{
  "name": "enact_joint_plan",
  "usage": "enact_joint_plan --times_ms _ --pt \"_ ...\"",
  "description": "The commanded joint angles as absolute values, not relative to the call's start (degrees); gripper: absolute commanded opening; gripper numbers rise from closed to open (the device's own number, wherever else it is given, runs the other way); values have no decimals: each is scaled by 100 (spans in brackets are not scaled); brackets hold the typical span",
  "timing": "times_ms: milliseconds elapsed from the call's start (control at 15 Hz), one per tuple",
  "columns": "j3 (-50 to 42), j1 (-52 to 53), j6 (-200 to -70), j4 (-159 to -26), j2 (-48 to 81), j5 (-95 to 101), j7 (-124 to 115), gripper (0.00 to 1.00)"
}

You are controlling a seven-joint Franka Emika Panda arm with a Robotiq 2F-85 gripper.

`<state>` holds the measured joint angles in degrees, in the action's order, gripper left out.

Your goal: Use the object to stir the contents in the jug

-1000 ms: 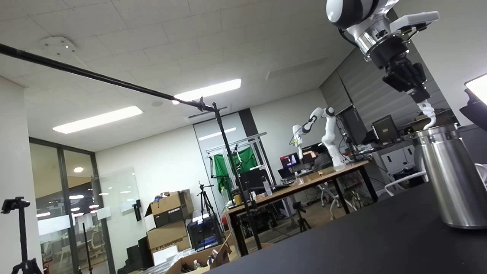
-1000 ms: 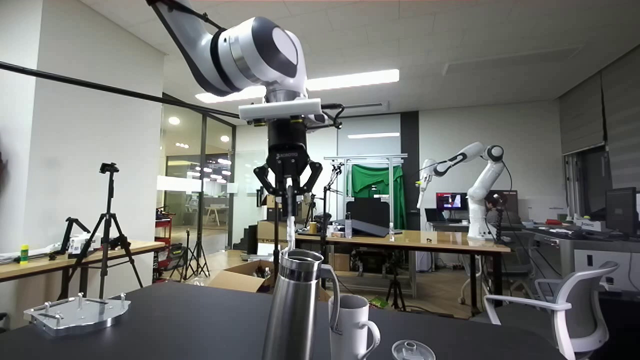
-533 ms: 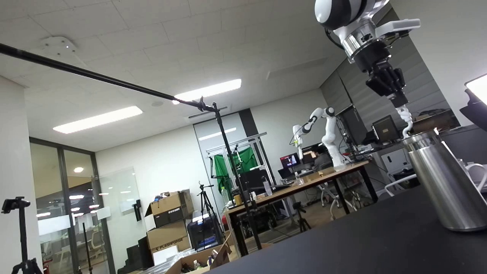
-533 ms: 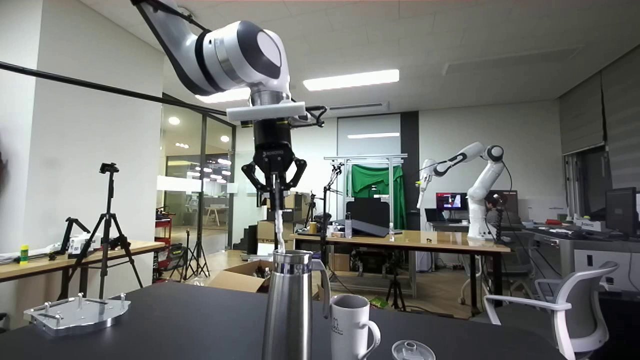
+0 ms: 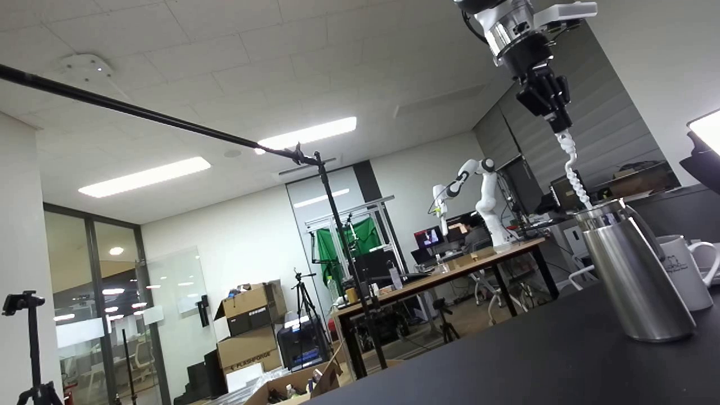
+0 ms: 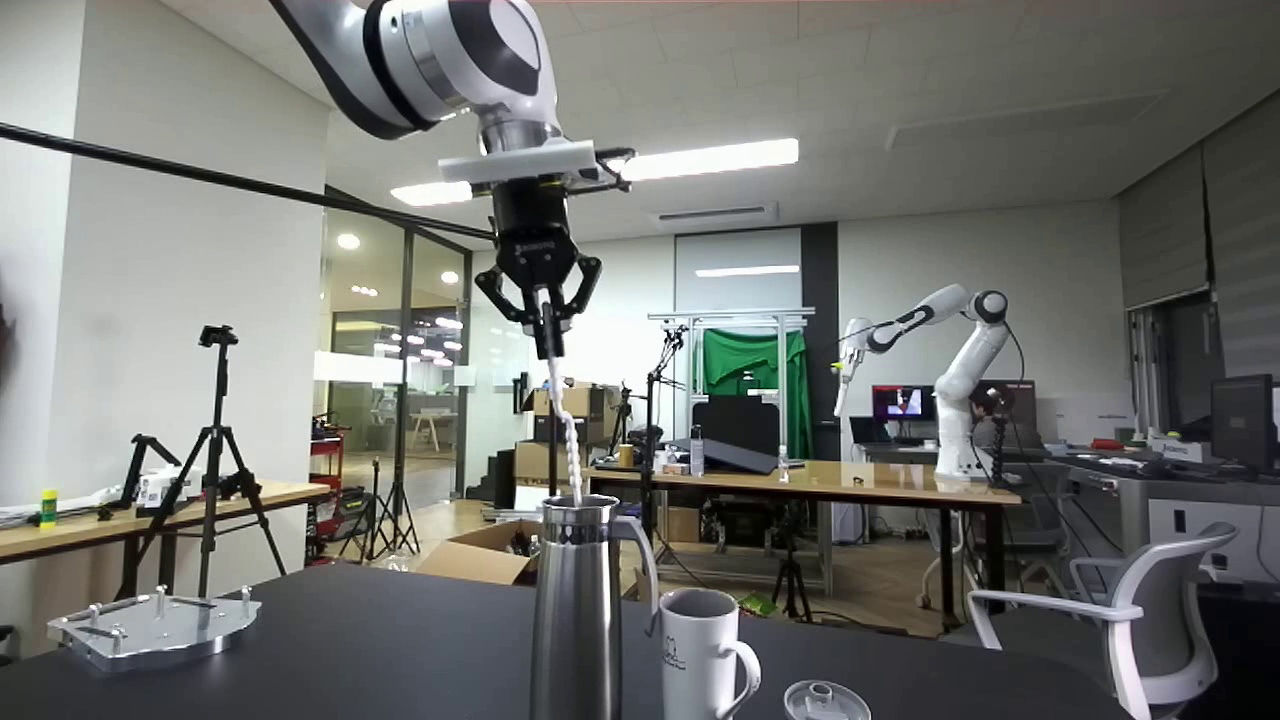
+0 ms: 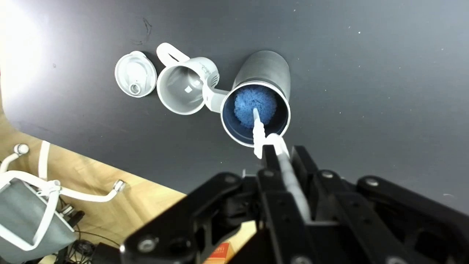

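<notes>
My gripper [image 5: 561, 125] is shut on the object, a slim white twisted stick [image 5: 572, 175], and hangs above the jug. In an exterior view, the gripper [image 6: 550, 342] and the stick [image 6: 571, 436] are also seen, with the stick slanting down through the jug's rim. The shiny steel jug [image 5: 635, 275] stands upright on the black table; it also shows in an exterior view [image 6: 577, 625]. In the wrist view, the fingertips [image 7: 285, 151] flank the handle of the stick [image 7: 259, 135]. Its blue bristled end [image 7: 249, 102] is inside the jug [image 7: 266, 68].
A white mug [image 6: 697, 650] stands close beside the jug's handle. A clear-looking lid [image 6: 823, 702] lies beyond the mug. A metal plate with posts [image 6: 150, 635] lies on the table's left side in an exterior view. A grey chair [image 6: 1150, 610] stands beyond the table edge.
In both exterior views my gripper has moved left, then up, drawing more of the stick out of the jug. The jug has shifted and gone from tilted to upright.
</notes>
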<state>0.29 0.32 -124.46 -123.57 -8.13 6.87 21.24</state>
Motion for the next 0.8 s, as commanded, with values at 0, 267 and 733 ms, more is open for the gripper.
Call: enact_joint_plan --times_ms 0,267,733 --pt "-9 42 -12309 -12299 -949 763 1974 4" --pt "-52 28 -12348 -12442 -812 705 1992 4" --pt "-218 -90 -12550 -12535 -342 446 2173 4"
